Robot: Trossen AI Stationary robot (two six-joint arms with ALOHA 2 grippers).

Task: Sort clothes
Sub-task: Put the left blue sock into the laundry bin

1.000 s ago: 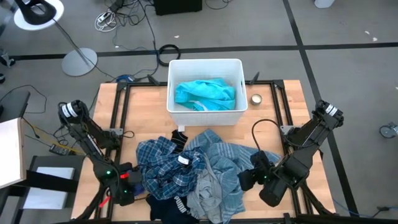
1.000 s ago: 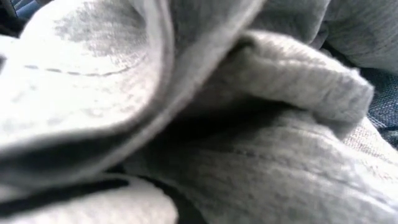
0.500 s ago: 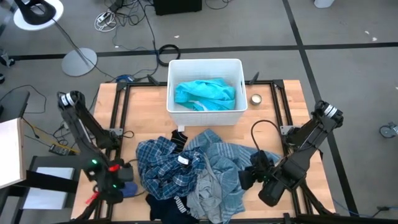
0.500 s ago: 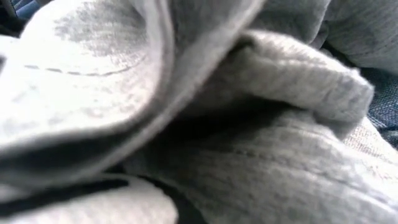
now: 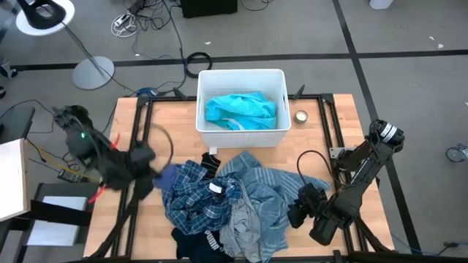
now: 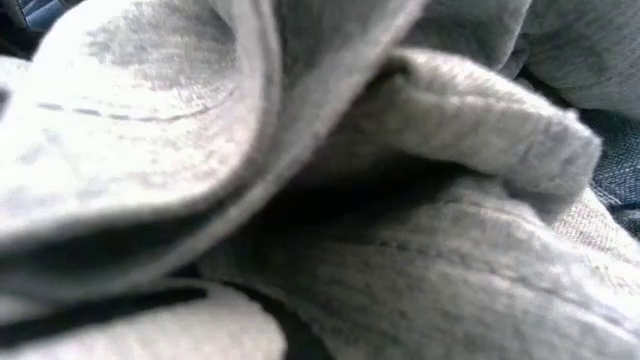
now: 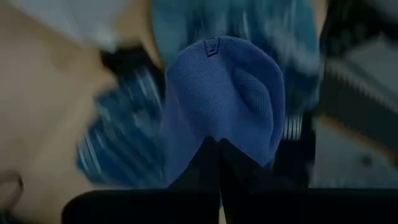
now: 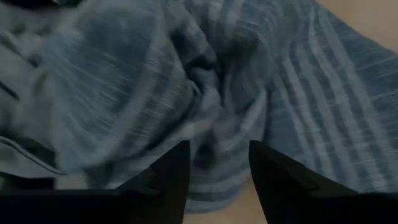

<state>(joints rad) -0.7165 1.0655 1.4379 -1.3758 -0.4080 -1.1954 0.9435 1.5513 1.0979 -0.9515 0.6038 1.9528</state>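
Observation:
A pile of clothes lies on the table's near half: a blue-and-white plaid shirt, grey-blue striped pieces, a grey piece and a navy item with white stripes. A turquoise top lies in the white bin. My left gripper is above the pile's left edge, shut on a small blue ribbed piece. My right gripper is open at the pile's right edge, over striped cloth. My left gripper pinches the blue ribbed piece by one end between its two shut fingers. The rest of the piece bulges out past the fingertips. It is lifted clear of the pile. My right gripper's fingers stand just over the striped cloth; whether they touch it, I cannot tell.
The white bin stands at the table's far middle. A small round metal thing lies to the right of it. Grey cloth fills the low view. Bare wood shows at the table's left and right.
My left arm has swung up from the table's near left corner toward the far side and the pile, carrying the blue piece, which is now lifted beside the plaid shirt. My right gripper has moved slightly toward the table's near edge.

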